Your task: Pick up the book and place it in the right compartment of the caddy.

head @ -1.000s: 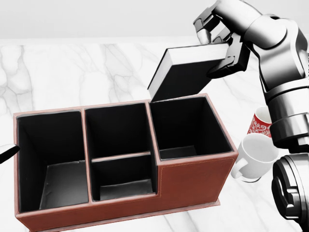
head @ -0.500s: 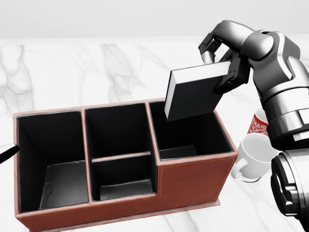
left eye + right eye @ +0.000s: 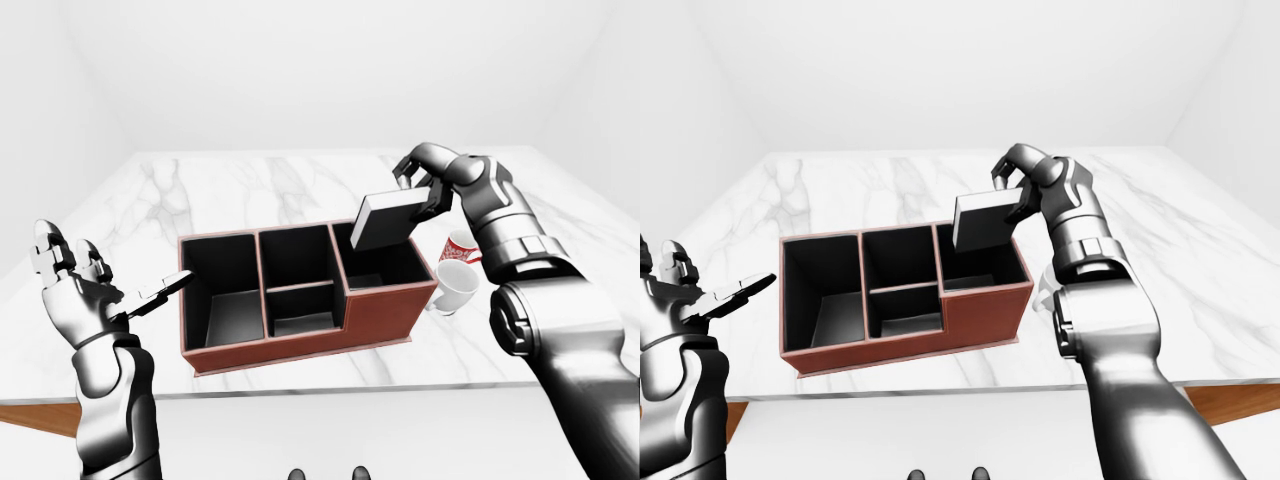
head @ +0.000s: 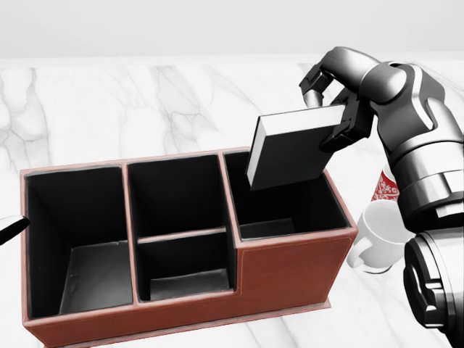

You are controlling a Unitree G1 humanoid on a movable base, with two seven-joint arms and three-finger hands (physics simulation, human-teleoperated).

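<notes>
1. Holding the book [image 4: 290, 148] in my right hand [image 4: 335, 109], I am keeping the fingers clamped on its upper edge, so the book is hanging tilted below and to the left of the hand.

2. Directly under the hand, the book's lower corner is hovering over the open right compartment [image 4: 279, 196] of the caddy [image 4: 286, 275]; I judge it not yet inside, though its lowest edge may be crossing the rim line.

3. I am watching the tilt: I think the lower corner could catch on the divider to the hand's left or on the caddy's far wall, and the book could then pivot out of the grip.

4. I am also minding the white mug [image 4: 377, 235] and the red patterned cup [image 4: 388, 187] sitting just below my right forearm; a careless descent could knock them.

5. My left hand [image 3: 95, 290] is staying well clear on the opposite side of the caddy, fingers spread and holding nothing.

6. I am reading no title, brand or label on the book's dark cover or the caddy; the red cup shows only a pattern, no legible words.
</notes>
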